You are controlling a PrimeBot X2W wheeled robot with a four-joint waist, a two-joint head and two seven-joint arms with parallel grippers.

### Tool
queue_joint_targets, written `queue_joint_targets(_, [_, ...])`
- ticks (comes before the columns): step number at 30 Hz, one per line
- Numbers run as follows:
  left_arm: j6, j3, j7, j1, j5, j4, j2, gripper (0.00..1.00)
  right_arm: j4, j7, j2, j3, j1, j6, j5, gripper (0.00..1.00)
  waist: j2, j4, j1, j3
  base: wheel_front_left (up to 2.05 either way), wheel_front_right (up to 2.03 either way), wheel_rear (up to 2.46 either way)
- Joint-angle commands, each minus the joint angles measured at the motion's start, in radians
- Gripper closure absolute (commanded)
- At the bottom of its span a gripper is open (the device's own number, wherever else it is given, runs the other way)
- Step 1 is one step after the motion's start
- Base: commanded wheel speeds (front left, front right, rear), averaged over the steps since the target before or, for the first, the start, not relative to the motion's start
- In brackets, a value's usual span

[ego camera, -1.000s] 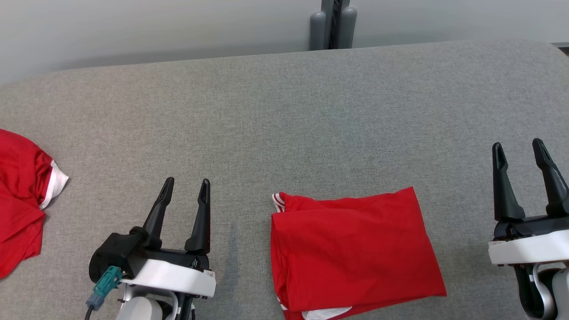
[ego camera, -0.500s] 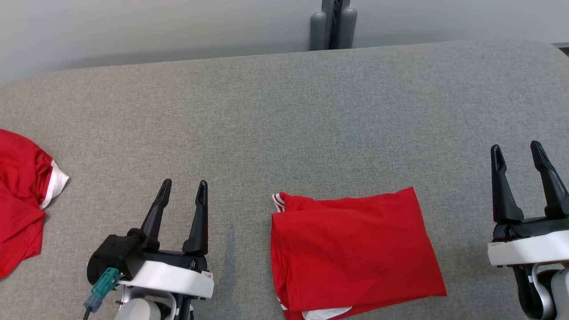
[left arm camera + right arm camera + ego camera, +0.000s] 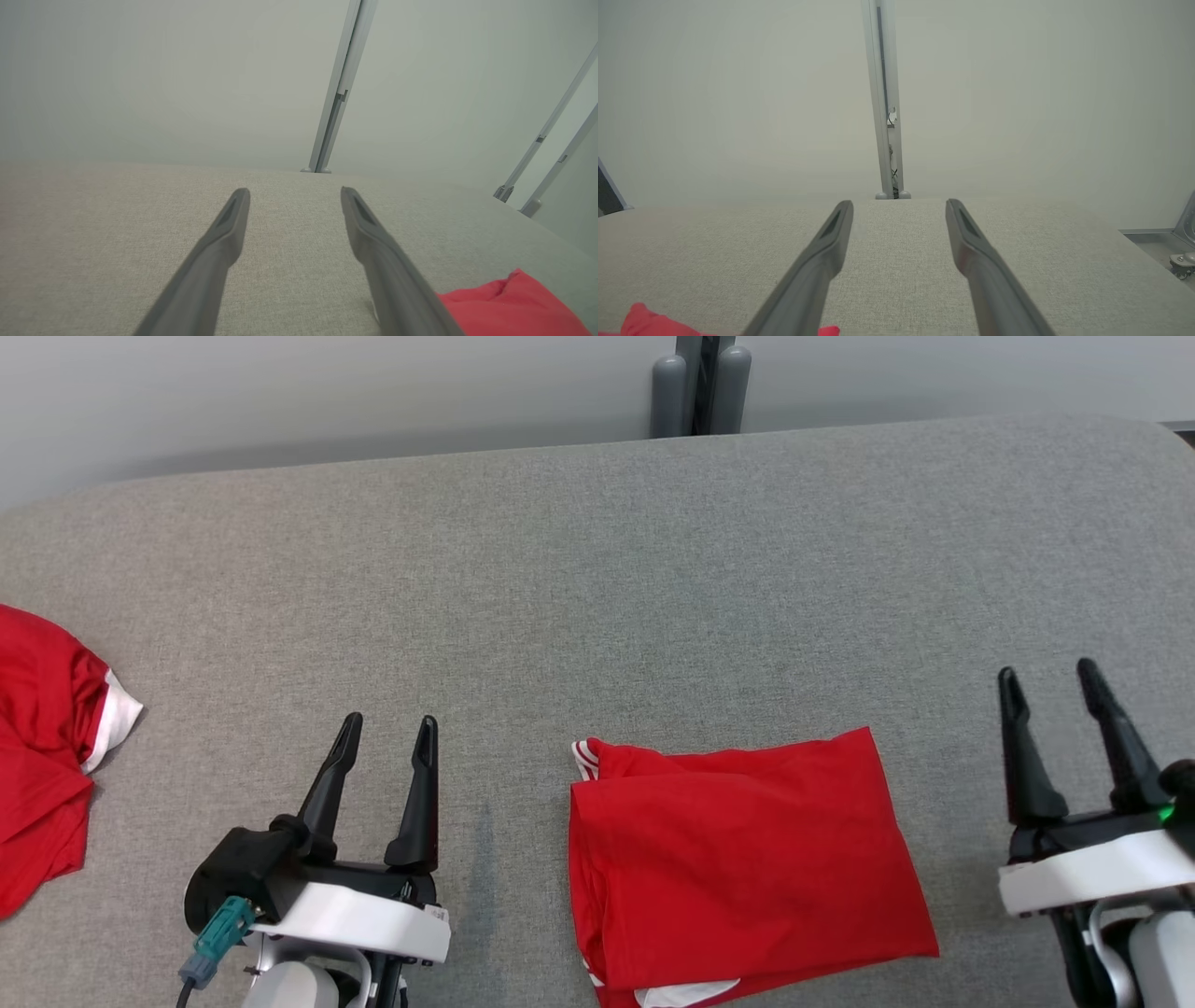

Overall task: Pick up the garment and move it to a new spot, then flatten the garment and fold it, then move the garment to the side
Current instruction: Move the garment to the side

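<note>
The garment lies folded into a red rectangle on the grey table, striped trim at its far left corner and a bit of white at the near edge. A corner of the garment shows in the left wrist view, and a sliver of the garment in the right wrist view. My left gripper stands open to its left, apart from it, nothing between its fingers. Open and empty too, my right gripper stands to the garment's right. In their wrist views the left gripper and right gripper point across bare fabric.
Another red garment with a white edge lies crumpled at the table's left edge. A grey post rises behind the table's far edge. The padded grey surface stretches wide beyond the grippers.
My right gripper has drawn back toward me and a little to the left. The left gripper and the garment have hardly moved.
</note>
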State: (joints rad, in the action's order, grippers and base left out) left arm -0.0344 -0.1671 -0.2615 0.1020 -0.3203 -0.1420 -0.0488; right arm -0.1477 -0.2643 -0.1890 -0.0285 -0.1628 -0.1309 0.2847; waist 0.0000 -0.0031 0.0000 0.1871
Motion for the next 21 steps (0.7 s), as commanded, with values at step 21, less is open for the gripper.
queue_joint_targets(21, [-0.013, -0.01, -0.003, 0.005, 0.011, -0.018, -0.004, 0.0, -0.278, 0.056, -0.124, -0.388, -0.036, 0.0, 0.376, 0.0, 0.0, 0.004, 0.0, -0.001, 0.0, 0.0, 0.0])
